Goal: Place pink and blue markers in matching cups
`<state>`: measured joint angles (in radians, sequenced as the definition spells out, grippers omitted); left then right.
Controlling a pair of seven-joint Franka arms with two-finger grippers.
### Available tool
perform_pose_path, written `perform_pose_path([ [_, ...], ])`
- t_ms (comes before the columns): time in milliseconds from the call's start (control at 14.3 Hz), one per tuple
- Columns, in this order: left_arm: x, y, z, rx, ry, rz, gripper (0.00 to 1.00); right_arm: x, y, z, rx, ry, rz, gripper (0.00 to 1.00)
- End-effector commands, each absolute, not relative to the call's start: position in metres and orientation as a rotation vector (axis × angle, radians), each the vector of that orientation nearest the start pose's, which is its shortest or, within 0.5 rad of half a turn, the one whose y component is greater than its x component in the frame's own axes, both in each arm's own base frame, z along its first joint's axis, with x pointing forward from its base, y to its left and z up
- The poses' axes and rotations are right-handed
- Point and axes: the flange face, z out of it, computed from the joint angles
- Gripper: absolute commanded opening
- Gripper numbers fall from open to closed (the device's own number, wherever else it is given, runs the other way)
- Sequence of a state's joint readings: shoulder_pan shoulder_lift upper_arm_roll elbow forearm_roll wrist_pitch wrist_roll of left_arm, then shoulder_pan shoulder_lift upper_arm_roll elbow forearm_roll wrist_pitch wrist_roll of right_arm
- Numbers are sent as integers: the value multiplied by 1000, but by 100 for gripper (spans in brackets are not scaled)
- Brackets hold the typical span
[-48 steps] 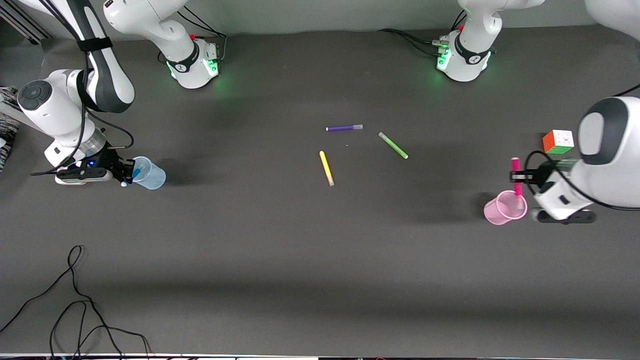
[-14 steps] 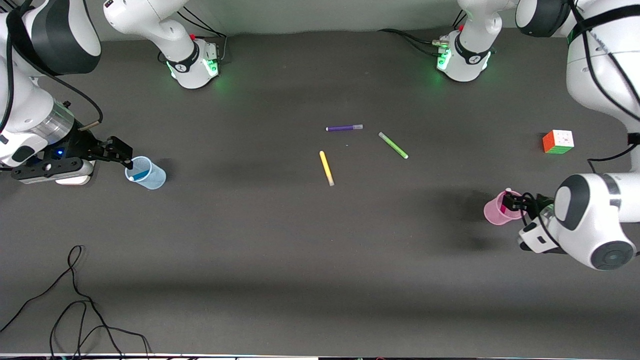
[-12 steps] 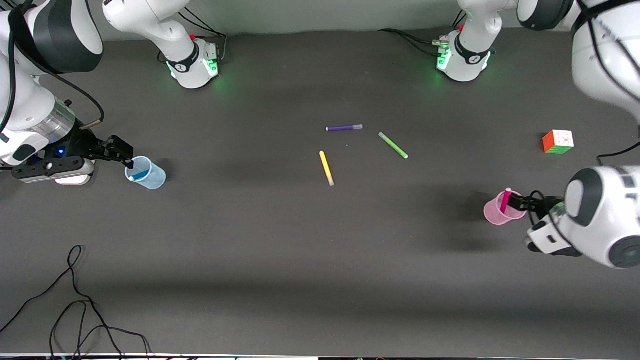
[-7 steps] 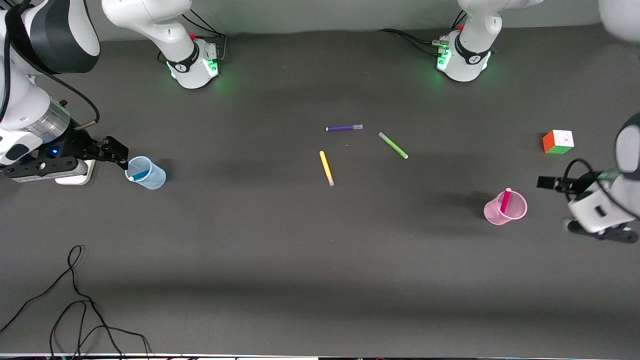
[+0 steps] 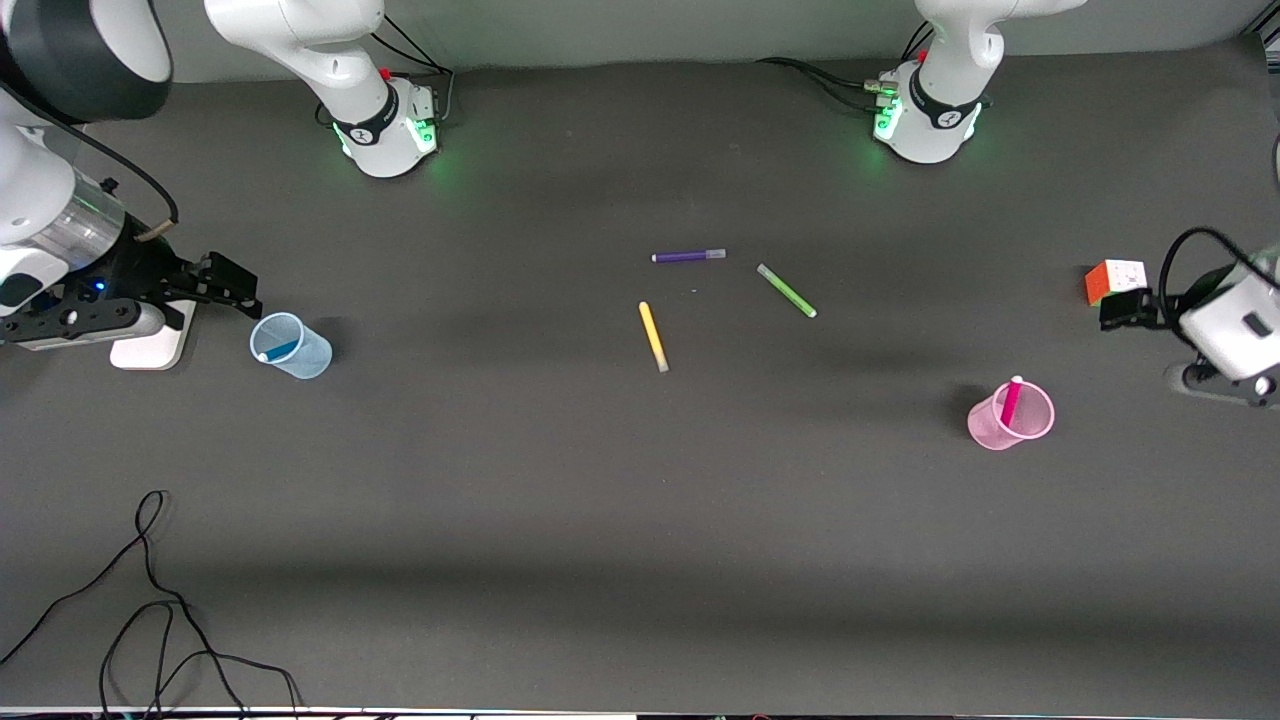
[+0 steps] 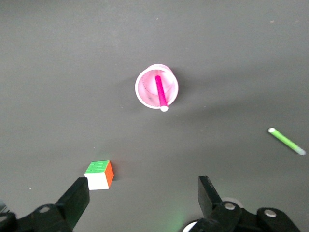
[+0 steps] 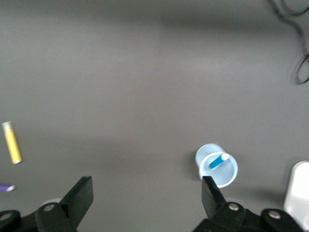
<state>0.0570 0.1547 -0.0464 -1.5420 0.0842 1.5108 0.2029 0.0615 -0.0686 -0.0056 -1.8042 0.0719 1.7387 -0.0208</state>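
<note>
The pale pink cup stands toward the left arm's end of the table with the pink marker leaning inside it, white end up. Both show in the left wrist view, the cup and the marker. My left gripper is open and empty, in the air beside the cube. The pale blue cup stands toward the right arm's end with the blue marker inside; the right wrist view shows the cup and the marker. My right gripper is open and empty, high above and beside the blue cup.
A purple marker, a green marker and a yellow marker lie mid-table. A colour cube sits by the left gripper. A white block lies under the right arm. Black cables trail at the near corner.
My left gripper let go of the pink marker in the pink cup and pulled away to beside the cube. My right gripper opened and drew back from the blue cup, leaving the blue marker inside.
</note>
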Motion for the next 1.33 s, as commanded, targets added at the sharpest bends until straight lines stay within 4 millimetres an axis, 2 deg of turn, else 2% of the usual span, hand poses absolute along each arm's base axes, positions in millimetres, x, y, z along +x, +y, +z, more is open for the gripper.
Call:
perform_pose_path([
  [0, 562, -3, 566, -3091, 229, 206, 100, 536, 40, 571, -3040, 39, 86, 100],
  [140, 559, -25, 571, -3091, 188, 193, 100, 532, 44, 571, -3103, 43, 100, 100],
  [210, 557, -29, 573, -3090, 178, 190, 100, 533, 47, 571, -3119, 26, 92, 100],
  [629, 549, -26, 587, -3107, 177, 186, 100, 542, 49, 572, -3107, 15, 19, 100],
  [1259, 549, -25, 584, -3116, 180, 202, 100, 544, 48, 572, -3117, 15, 10, 100],
])
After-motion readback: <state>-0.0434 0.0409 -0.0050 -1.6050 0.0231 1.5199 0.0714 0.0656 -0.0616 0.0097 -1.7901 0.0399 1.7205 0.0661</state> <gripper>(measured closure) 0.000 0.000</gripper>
